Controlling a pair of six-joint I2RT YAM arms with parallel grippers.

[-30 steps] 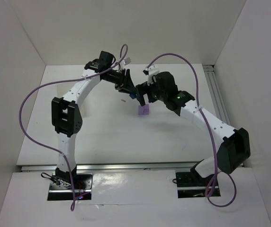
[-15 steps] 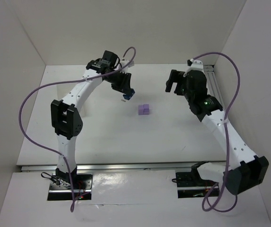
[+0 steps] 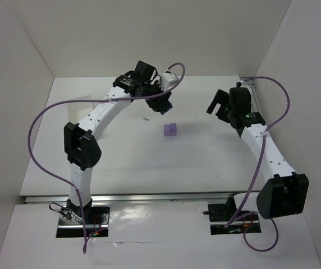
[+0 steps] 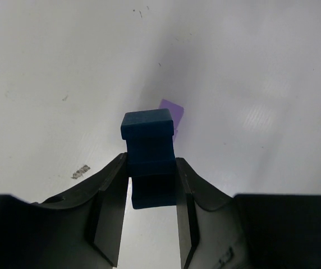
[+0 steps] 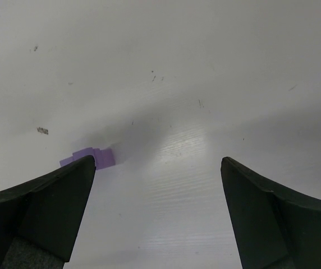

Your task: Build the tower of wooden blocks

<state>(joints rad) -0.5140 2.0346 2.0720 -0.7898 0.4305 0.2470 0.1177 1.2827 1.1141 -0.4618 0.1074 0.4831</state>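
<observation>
A small stack of light-purple blocks (image 3: 170, 130) stands on the white table near the middle. It also shows in the right wrist view (image 5: 96, 156) and partly behind the blue block in the left wrist view (image 4: 173, 110). My left gripper (image 3: 163, 105) is shut on a dark blue notched block (image 4: 148, 154) and holds it above the table, behind and left of the purple stack. My right gripper (image 3: 219, 103) is open and empty, off to the right of the stack; in its wrist view the gap between the fingertips (image 5: 157, 185) shows bare table.
White walls enclose the table on the left, back and right. A metal rail (image 3: 260, 120) runs along the right edge. A small dark mark (image 3: 146, 119) lies on the table left of the stack.
My right gripper has pulled away from the purple stack to the right, open. My left gripper has stayed about in place with the blue block.
</observation>
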